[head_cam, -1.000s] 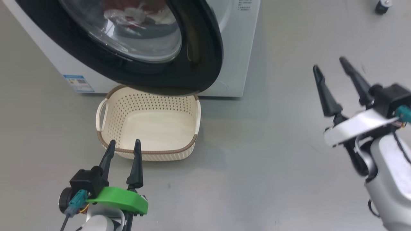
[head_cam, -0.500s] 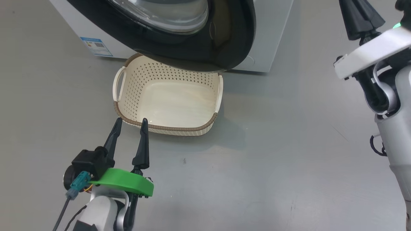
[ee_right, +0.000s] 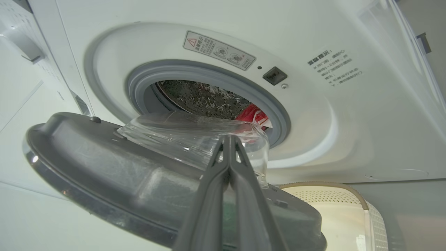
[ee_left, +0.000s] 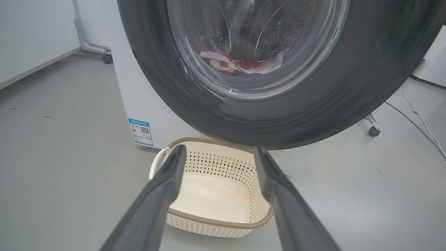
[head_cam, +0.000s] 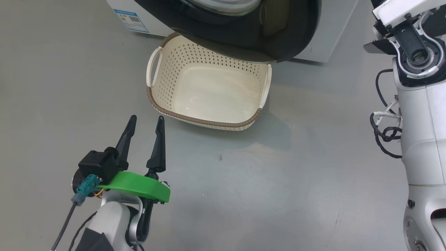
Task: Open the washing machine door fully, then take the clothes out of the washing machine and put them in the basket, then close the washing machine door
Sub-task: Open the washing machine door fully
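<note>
Right claw (ee_right: 228, 137) has pressed together on nothing; left claw (head_cam: 146, 120) hangs spread, empty.

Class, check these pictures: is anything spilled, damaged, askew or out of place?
Nothing looks spilled or damaged. The partly open washing machine door overhangs the far end of the basket, covering part of it.

Head view: the top edge cuts off the washing machine door (head_cam: 244, 38), which hides the far rim of the basket (head_cam: 205, 122). The blue label (head_cam: 127, 16) has print too small to read. Right wrist view: the door blocks most of the clothes (ee_right: 251, 113).
</note>
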Robot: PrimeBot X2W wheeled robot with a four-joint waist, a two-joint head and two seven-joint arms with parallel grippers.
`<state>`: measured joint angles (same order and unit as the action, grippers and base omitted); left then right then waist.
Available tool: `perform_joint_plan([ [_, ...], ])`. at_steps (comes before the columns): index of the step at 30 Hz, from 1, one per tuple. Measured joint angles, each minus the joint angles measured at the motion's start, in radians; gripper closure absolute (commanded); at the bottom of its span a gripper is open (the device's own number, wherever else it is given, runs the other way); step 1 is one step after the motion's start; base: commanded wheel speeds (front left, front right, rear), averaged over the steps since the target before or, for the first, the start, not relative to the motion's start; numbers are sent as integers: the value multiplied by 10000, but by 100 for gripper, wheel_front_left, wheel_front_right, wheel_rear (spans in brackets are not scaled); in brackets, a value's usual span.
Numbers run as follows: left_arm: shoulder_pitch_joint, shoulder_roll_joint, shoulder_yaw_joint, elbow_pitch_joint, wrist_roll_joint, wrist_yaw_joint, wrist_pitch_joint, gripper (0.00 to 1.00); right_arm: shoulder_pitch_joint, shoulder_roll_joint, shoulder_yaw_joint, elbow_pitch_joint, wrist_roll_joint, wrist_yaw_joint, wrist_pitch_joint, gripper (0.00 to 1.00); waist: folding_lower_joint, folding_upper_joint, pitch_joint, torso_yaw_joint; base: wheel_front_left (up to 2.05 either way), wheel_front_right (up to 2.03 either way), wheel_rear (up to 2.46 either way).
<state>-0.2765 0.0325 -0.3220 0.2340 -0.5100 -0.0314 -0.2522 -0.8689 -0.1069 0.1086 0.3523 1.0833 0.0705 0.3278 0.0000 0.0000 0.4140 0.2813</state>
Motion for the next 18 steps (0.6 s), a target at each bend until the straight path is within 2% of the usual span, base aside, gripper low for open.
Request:
perform_joint_plan([
  [13,-157,-19,-17,113,-90,15,2,0,-904,-6,-775,1106,1931,-1005,2082,100,0,0,152,410,0,0,0],
  [18,-159,-21,-17,146,-90,42,0,0,-980,-6,-767,1388,2240,-1327,2784,100,0,0,139,470,0,0,0],
])
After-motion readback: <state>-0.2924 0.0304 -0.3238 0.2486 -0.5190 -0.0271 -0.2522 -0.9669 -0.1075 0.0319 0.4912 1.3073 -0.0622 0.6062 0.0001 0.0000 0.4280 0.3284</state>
